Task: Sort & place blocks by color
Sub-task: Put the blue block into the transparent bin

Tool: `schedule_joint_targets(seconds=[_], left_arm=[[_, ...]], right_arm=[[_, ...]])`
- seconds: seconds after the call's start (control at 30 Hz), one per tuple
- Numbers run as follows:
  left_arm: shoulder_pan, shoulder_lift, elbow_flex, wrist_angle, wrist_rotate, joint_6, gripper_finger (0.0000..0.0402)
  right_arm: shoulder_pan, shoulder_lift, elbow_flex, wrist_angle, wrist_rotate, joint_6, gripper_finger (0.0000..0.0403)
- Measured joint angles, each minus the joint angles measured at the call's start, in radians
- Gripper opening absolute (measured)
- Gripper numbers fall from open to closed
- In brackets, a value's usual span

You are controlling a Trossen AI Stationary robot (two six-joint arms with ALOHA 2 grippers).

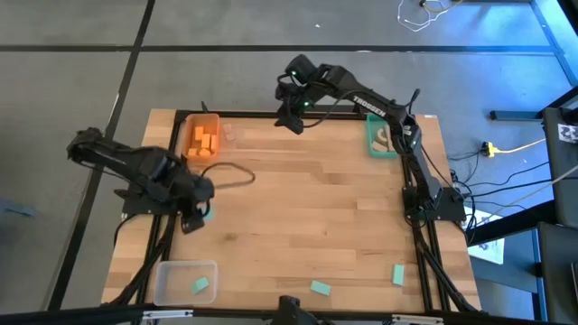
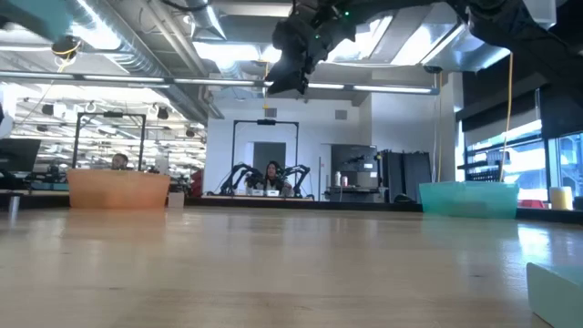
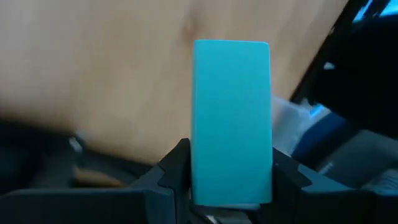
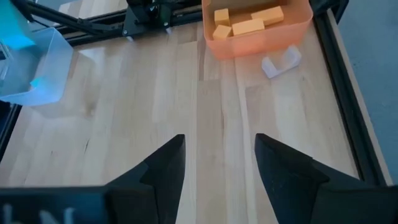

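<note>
My left gripper (image 1: 200, 215) hovers over the table's left side and is shut on a long teal block (image 3: 231, 118). My right gripper (image 4: 217, 163) is open and empty, raised above the far edge near the middle (image 1: 293, 116). Several orange blocks (image 1: 204, 141) lie in the orange bin (image 1: 200, 135) at the far left. The teal bin (image 1: 381, 135) at the far right holds pale blocks. A teal block (image 1: 201, 286) lies in the clear bin (image 1: 184, 281) at the near left. Two more teal blocks (image 1: 320, 288) (image 1: 397, 274) rest flat on the table near its near edge. My left gripper pinches the teal block between its two fingers, one on each long side, near the block's end closest to the wrist (image 3: 230, 186). The rest of the block juts out past the fingertips. It is lifted clear of the table.
A small clear plastic piece (image 4: 281, 60) lies just beside the orange bin. A dark cable loop (image 1: 237, 173) hangs from my left arm. The wide middle of the wooden table (image 1: 316, 208) is bare. Black frame rails run along the table's edges.
</note>
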Motion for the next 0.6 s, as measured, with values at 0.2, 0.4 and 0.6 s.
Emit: schedule_joint_targets(seconds=[0.2,0.4,0.6], left_arm=[[-0.218,0.035,-0.004,0.009,0.002,-0.336,0.0127],[-0.397,0.108,-0.017,0.122,0.003,-0.587,0.0127],[-0.519,0.22,-0.018,0.258,0.002,-0.766,0.0127]], right_arm=[[0.0,-0.01,0.0,-0.024,0.002,-0.027,0.0193],[0.0,-0.011,0.0,-0.029,0.002,-0.053,0.0193],[0.0,-0.011,0.0,-0.082,-0.042,-0.163,0.0193]])
